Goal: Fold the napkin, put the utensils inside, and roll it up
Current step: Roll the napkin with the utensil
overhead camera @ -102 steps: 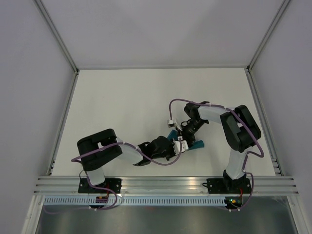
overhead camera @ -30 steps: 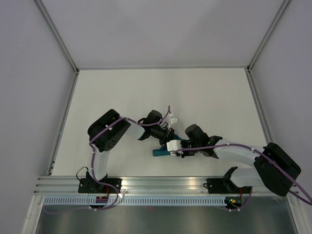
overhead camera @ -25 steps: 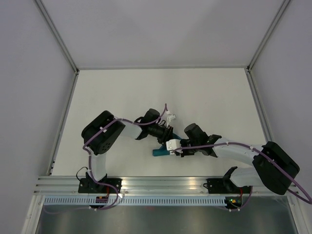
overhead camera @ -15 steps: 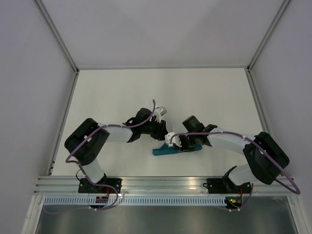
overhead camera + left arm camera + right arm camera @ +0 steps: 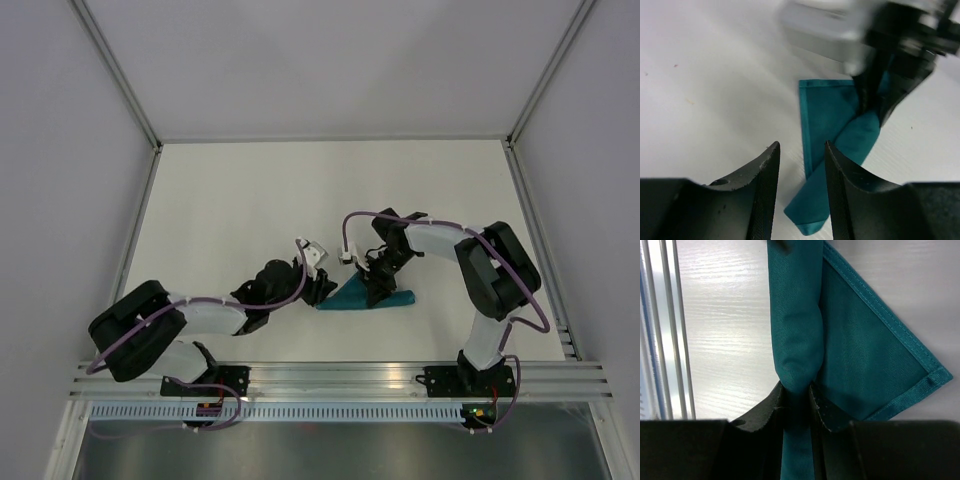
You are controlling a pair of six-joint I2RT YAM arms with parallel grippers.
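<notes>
Just one napkin, pinched by right tool.

The napkin is a thin woven cloth, matt teal, with a fine twill texture and a stitched hem along its edges. Where it is rolled, the fabric looks soft and a little creased. The table has a smooth white top with a faint wood-like grain and a light sheen. The fingers of the right gripper are black matt plastic with slightly rough edges. Those of the left gripper look the same. At the near edge, the rail is grooved bare metal, silver and softly shining.
</notes>
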